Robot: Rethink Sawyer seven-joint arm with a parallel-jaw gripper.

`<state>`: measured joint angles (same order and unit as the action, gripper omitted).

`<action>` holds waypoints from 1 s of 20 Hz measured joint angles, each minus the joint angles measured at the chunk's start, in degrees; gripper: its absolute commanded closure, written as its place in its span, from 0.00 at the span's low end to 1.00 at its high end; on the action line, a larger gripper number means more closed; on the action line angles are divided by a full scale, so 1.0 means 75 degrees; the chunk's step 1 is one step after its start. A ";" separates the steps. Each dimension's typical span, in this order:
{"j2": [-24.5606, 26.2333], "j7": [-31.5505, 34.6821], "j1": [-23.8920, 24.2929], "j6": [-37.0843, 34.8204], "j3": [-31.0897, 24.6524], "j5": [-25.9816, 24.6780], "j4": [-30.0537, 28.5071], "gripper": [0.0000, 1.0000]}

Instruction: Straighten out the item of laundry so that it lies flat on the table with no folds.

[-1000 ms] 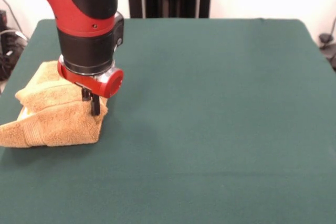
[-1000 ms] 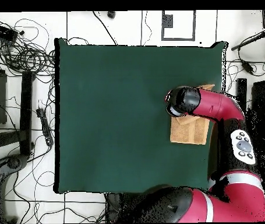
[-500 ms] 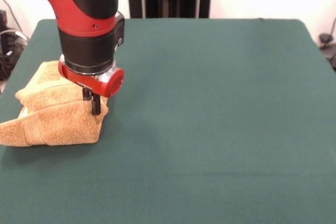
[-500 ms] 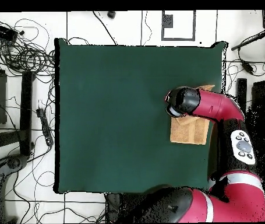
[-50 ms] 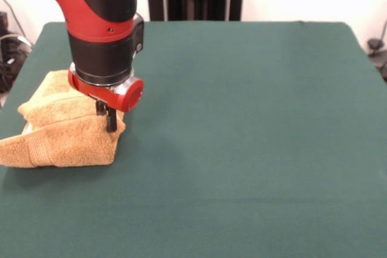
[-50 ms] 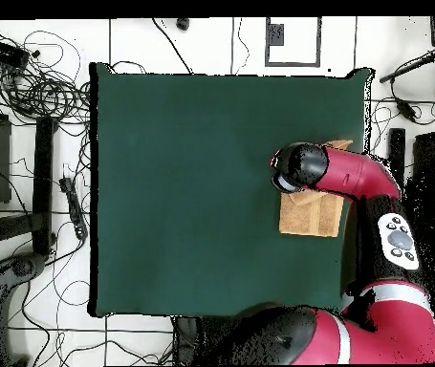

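Front view: golden-tan hand towel (image 5: 63, 131) bunched in a folded heap at the left edge of the green bench (image 5: 242, 137), about mid-depth. Several layers stacked, the top fold humped, the lower layer sticking out left toward the bench edge. A woven band runs across the lower layer near its left end. A sliver of white shows between the layers at the left side, maybe the tag, too small to be sure. The red and black arm (image 5: 100, 22) comes down from the top left, its wrist directly over the right part of the heap. The gripper (image 5: 109, 119) points straight down, its dark tips pressed into the towel's right-hand edge. The tips read as one narrow dark stub, drawn together and pinching the towel cloth there. The rest of the bench is plain green cloth.

Overhead view: the towel (image 6: 309, 214) shows as a tan rectangle near the right edge of the bench (image 6: 192, 191), roughly halfway along that side. The arm (image 6: 345, 177) reaches in from the lower right and its black wrist end covers the towel's upper left part. A tan corner pokes out above the arm. The gripper itself is hidden under the wrist. Cables (image 6: 39, 86) lie on the floor left of the bench.
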<state>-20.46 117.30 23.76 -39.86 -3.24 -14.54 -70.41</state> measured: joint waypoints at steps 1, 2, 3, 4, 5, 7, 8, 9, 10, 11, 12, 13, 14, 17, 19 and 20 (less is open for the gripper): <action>0.0000 0.0000 0.0000 0.0000 0.0000 0.0001 0.0000 1.00; 0.0000 0.0000 0.0000 0.0000 0.0000 0.0001 -0.0001 1.00; 0.0002 0.0000 0.0001 0.0000 0.0001 0.0018 0.0000 1.00; 0.0002 0.0000 0.0001 0.0000 0.0000 0.0029 -0.0001 1.00; 0.0005 0.0000 0.0000 0.0000 0.0000 0.0044 0.0000 1.00; 0.0005 0.0000 0.0001 0.0000 0.0000 0.0055 -0.0001 1.00; 0.0007 0.0000 0.0001 0.0000 0.0001 0.0063 -0.0001 1.00; 0.0008 0.0000 0.0000 0.0000 0.0000 0.0074 -0.0001 1.00; 0.0008 0.0000 0.0000 0.0000 0.0001 0.0078 -0.0001 1.00; 0.0008 0.0000 0.0000 0.0000 0.0001 0.0082 -0.0001 1.00; 0.0008 0.0000 -0.0001 0.0000 0.0001 0.0083 -0.0001 1.00; 0.0007 0.0000 -0.0005 -0.0009 0.0000 0.0080 -0.0001 1.00; 0.0005 0.0000 -0.0006 -0.0014 0.0000 0.0078 -0.0002 1.00; -0.0043 0.0000 -0.0005 -0.0011 -0.0010 0.0071 -0.0081 1.00; -0.0178 0.0000 -0.0006 -0.0012 -0.0010 0.0066 -0.0288 1.00; -0.0325 0.0000 -0.0002 -0.0011 -0.0012 0.0066 -0.0517 1.00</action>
<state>-22.90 117.30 23.74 -39.94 -3.33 -14.05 -74.29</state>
